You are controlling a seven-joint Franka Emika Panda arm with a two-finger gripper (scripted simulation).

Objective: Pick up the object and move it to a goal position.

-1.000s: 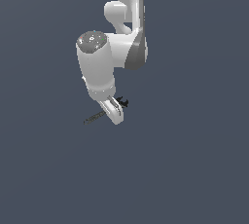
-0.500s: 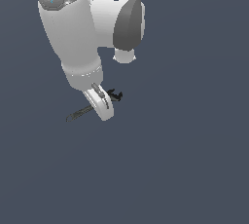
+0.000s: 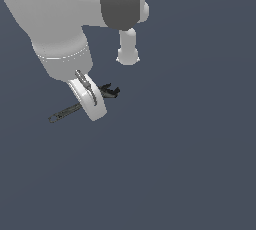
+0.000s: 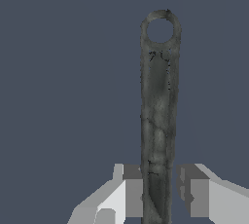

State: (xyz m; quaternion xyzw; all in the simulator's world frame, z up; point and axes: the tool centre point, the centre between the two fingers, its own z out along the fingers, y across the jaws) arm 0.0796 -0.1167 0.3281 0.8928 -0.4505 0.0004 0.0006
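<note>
The object (image 3: pixel 64 113) is a thin dark grey rod with a black jagged forked head (image 3: pixel 110 91). In the exterior view it sticks out on both sides of my white gripper (image 3: pixel 94 105), which hangs under the big white arm. The wrist view shows the object (image 4: pixel 158 96) as a long grey shaft ending in a ring. The shaft runs between my gripper's (image 4: pixel 159 196) two fingers (image 4: pixel 130 194). Both fingers sit close against its sides, so the gripper is shut on it. The forked head is out of sight in the wrist view.
The ground (image 3: pixel 190 164) is a plain dark grey-blue surface with nothing else on it. Large white and grey arm links (image 3: pixel 75 9) fill the exterior view's upper left, and another white link end (image 3: pixel 128 51) shows behind them.
The arm and the held object have grown much larger in the exterior view and shifted toward its left. The object has stayed between the fingers throughout.
</note>
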